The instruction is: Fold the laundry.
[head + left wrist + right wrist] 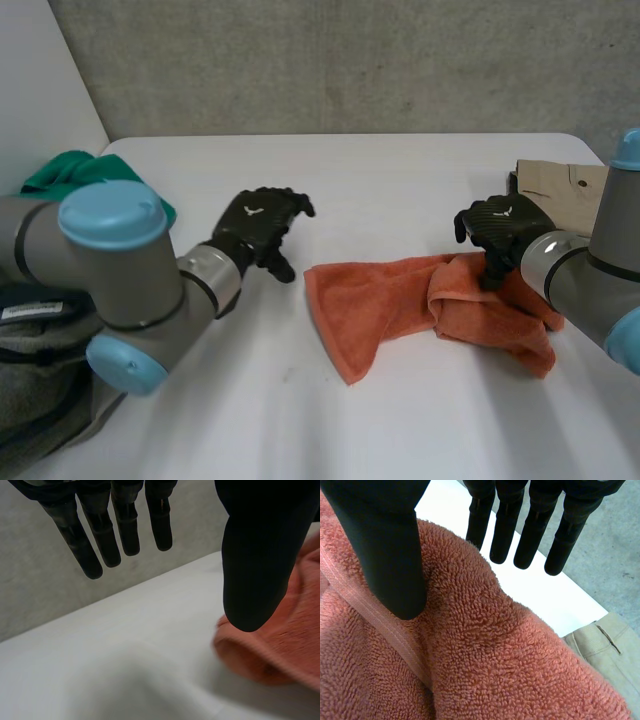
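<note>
An orange towel (pixel 400 300) lies crumpled on the white table (pixel 380 180), its right part bunched into a fold. My right hand (pixel 500 228) hovers over that bunched part. In the right wrist view its fingers (pixel 520 535) are straight and off the cloth, and its thumb (pixel 385 545) points down onto the towel (pixel 495 655) beside a hem. It grips nothing. My left hand (pixel 262 225) hangs open to the left of the towel, apart from it. In the left wrist view its thumb (pixel 260 555) is just above the towel's near edge (pixel 285 640).
A green cloth (pixel 70 175) lies at the table's far left, behind my left arm. A grey garment (pixel 40 390) sits at the near left. A beige garment (pixel 560 190) (pixel 605 645) lies at the far right, just beyond the towel. A concrete wall stands behind the table.
</note>
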Available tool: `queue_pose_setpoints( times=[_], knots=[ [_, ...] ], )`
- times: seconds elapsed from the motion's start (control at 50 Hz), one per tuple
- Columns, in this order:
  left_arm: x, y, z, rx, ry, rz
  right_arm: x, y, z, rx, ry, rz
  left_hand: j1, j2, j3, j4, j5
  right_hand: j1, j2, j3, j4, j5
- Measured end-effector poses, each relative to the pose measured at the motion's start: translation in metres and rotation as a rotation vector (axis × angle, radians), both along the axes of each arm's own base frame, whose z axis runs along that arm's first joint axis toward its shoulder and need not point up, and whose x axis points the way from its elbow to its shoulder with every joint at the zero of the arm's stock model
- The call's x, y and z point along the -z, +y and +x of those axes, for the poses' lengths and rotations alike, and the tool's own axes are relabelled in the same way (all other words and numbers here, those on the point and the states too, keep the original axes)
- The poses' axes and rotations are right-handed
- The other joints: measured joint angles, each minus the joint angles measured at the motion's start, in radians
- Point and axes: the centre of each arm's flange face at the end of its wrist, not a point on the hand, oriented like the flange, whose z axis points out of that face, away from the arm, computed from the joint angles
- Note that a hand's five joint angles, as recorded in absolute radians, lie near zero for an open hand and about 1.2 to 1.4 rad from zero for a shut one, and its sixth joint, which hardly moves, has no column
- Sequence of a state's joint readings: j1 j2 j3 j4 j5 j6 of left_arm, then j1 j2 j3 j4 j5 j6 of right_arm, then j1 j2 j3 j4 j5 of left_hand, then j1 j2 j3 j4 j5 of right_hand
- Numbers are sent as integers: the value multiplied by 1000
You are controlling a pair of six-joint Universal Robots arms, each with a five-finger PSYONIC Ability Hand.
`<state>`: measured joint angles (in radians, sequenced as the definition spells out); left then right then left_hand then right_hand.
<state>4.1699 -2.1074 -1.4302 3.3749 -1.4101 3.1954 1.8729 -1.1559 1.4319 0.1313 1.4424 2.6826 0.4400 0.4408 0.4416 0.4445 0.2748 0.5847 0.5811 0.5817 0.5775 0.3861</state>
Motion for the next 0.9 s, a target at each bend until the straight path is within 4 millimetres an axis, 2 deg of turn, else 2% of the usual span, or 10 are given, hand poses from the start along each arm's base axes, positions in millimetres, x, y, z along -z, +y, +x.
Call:
queue_pose_setpoints(
  times=[0.2,0.36,0.64,0.76,0.78,0.84,0.9],
  knots=[
    [7,50,-39,95,-26,-186,5,6,-1,-5,2,11,0,4,2,5,4,-11,-6,-14,-11,-14],
    [32,68,-61,52,-135,-272,11,9,-1,-6,2,10,3,13,10,12,12,-11,-6,-14,-11,-14],
    [61,69,-77,68,-179,-264,19,12,-1,-12,4,12,188,181,180,177,169,-11,-6,-14,-11,-14],
    [70,70,-78,87,-189,-245,21,12,0,-17,5,9,395,382,374,373,362,-11,-6,-14,-11,-14],
    [71,69,-78,90,-190,-242,21,12,0,-18,7,8,547,536,523,523,511,-11,-6,-14,-11,-14],
    [71,68,-77,96,-187,-237,20,11,0,-21,9,2,695,704,697,702,683,-11,-6,-14,-11,-15],
    [63,61,-77,97,-171,-240,17,11,1,-27,10,-11,695,752,745,751,703,-11,-6,-14,-11,-15]
  ],
)
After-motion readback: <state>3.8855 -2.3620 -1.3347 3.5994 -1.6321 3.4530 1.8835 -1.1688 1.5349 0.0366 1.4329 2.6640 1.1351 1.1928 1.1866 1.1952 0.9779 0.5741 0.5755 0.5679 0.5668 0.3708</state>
